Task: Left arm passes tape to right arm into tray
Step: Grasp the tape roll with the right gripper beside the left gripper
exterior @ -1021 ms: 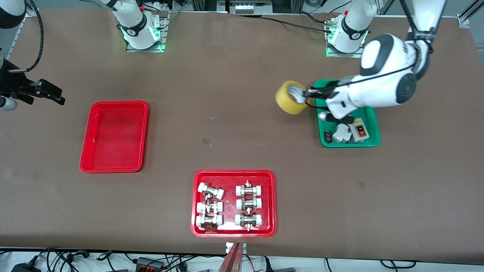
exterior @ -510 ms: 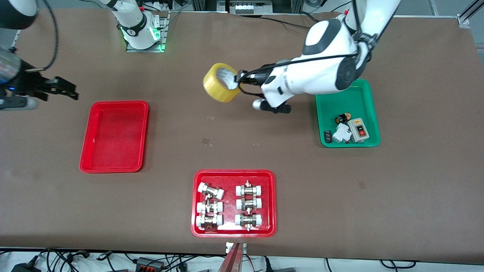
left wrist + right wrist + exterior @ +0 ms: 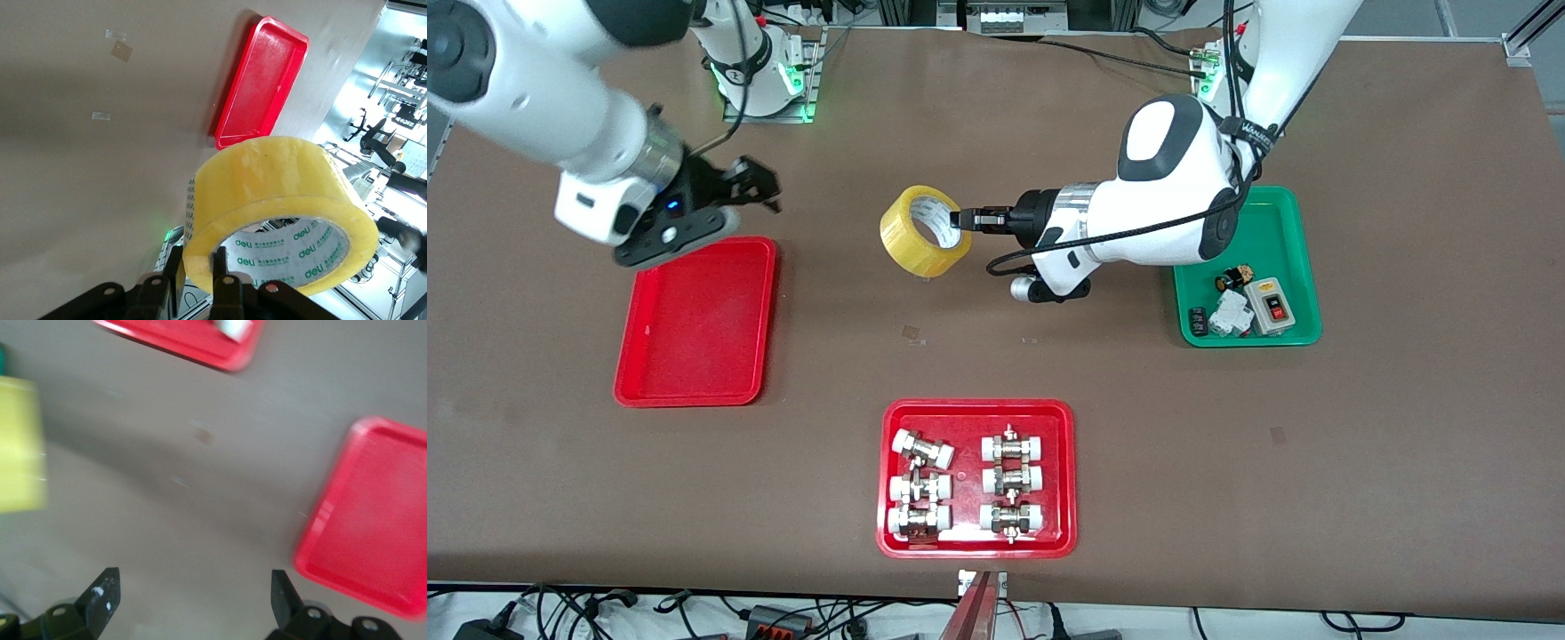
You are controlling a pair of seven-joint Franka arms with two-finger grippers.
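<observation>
We note the brown worktop (image 3: 996, 356) first, with both arms out over it. The left arm (image 3: 1174, 191) reaches from its base toward the middle; the right arm (image 3: 543, 98) comes in from its own end.

Three trays rest on the worktop. The plain red tray (image 3: 694, 320) lies toward the right arm's end, nothing in it. A second red tray (image 3: 976, 542), nearest the front camera, carries six metal fittings (image 3: 965, 484) with white caps in two columns. A green tray (image 3: 1280, 231) sits toward the left arm's end with small electrical parts (image 3: 1245, 307) in the corner nearer the front camera.

The tape (image 3: 925, 231) is in the air over bare worktop, between the plain red tray and the green one, well apart from both. It stands on edge with its open core toward the left arm.

The left pincer (image 3: 965, 220) is closed on the roll's wall. In the left wrist view one finger (image 3: 220, 280) sits inside the core and the other presses the yellow outside, so the roll juts out past the fingertips.

The right pincer (image 3: 751, 182) hangs over the worktop just beside the plain red tray's edge farthest from the front camera, fingers spread wide, holding nothing. Its wrist view shows the tape (image 3: 20, 453) only in part, at the left edge, apart from both fingertips (image 3: 107, 587).
</observation>
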